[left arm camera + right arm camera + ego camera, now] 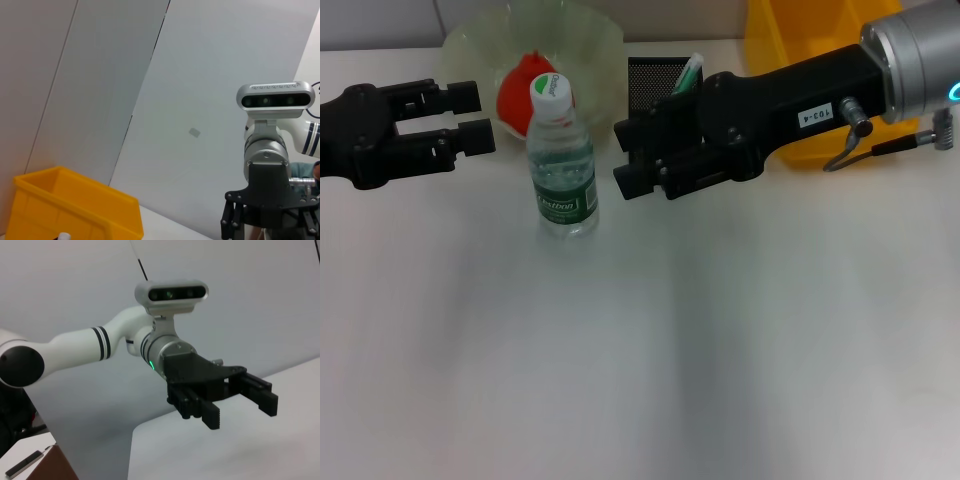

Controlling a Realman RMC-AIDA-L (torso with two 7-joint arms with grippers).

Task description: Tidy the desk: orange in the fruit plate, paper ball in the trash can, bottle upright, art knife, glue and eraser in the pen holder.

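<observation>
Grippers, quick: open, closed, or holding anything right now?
Left gripper: open, empty, left of the bottle.
Right gripper: open, empty, right of it.

Plastics and mesh on a matt desk
The bottle (563, 160) was clear glossy plastic, the trash can (800, 60) smooth yellow plastic, the pen holder (650, 85) black wire mesh

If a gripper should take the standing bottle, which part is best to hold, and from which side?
Probably grip the bottle around its labelled body, coming in level from the side. It stands upright with the fruit plate close behind. The open left gripper and right gripper flank it.
</observation>
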